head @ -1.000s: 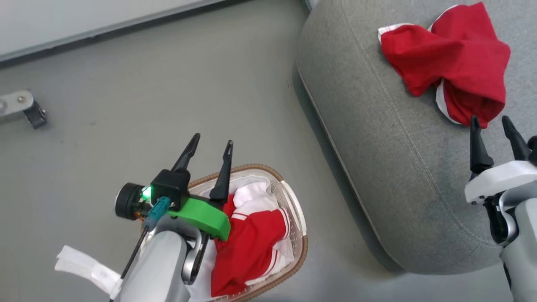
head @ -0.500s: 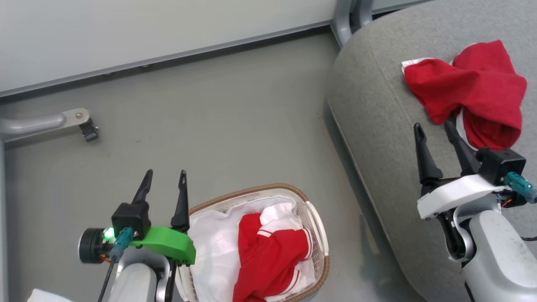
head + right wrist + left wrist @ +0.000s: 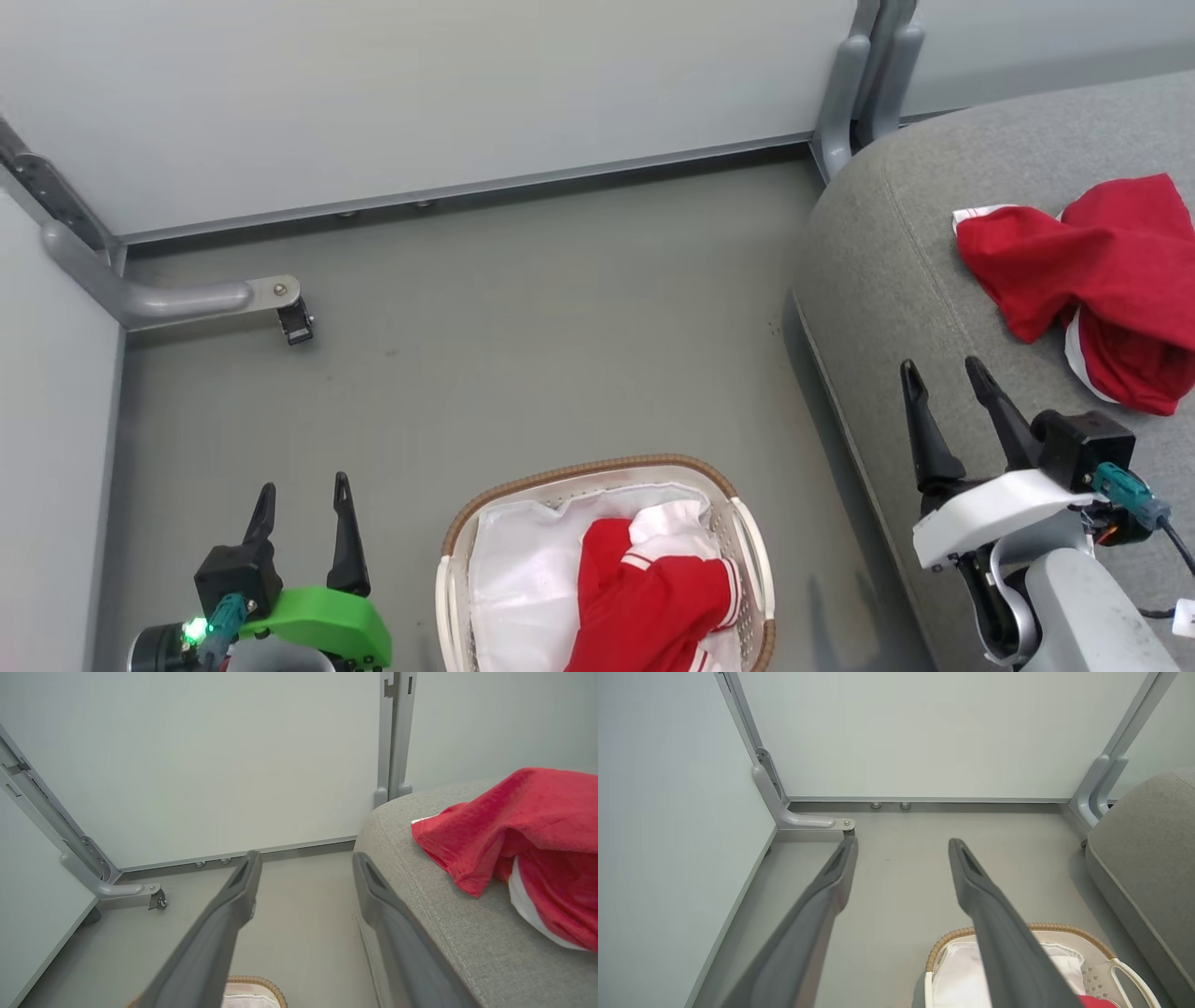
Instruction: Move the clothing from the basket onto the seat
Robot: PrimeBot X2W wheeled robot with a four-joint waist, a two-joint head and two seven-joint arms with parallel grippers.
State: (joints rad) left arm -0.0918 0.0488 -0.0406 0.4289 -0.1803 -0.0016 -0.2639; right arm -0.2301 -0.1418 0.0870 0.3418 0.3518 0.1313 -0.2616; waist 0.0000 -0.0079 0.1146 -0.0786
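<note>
Grey floor (image 3: 560, 327): basket (image 3: 579, 464) at 6 o'clock holds red clothing (image 3: 653, 597); left tool (image 3: 304, 483), right tool (image 3: 939, 364) apart, empty; one should grab it next

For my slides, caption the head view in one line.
Left gripper and right gripper open and empty; one red garment in the basket, a second garment on the seat.
</note>
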